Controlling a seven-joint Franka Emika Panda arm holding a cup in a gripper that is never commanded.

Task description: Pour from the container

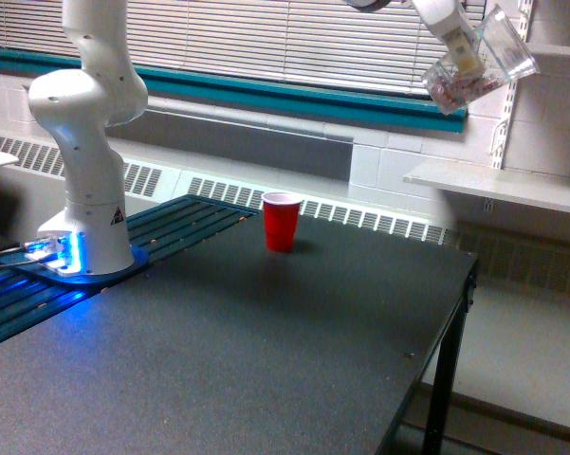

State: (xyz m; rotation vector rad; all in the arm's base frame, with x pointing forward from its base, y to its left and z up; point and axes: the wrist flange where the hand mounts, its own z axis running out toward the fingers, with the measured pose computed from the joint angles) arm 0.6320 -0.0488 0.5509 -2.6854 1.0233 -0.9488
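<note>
The container, a small clear plastic cup with pinkish bits at its bottom, hangs high at the exterior view's upper right, tilted with its mouth up and to the right. My gripper is shut on it, the white fingers clamped on its side. A red plastic cup stands upright and open on the dark table, well below and to the left of the container. Nothing is falling from the container.
The arm's white base stands at the table's left on a blue-lit mount. A white shelf juts from the wall at the right. Window blinds and a radiator grille run behind. The table's right edge drops off near the black leg.
</note>
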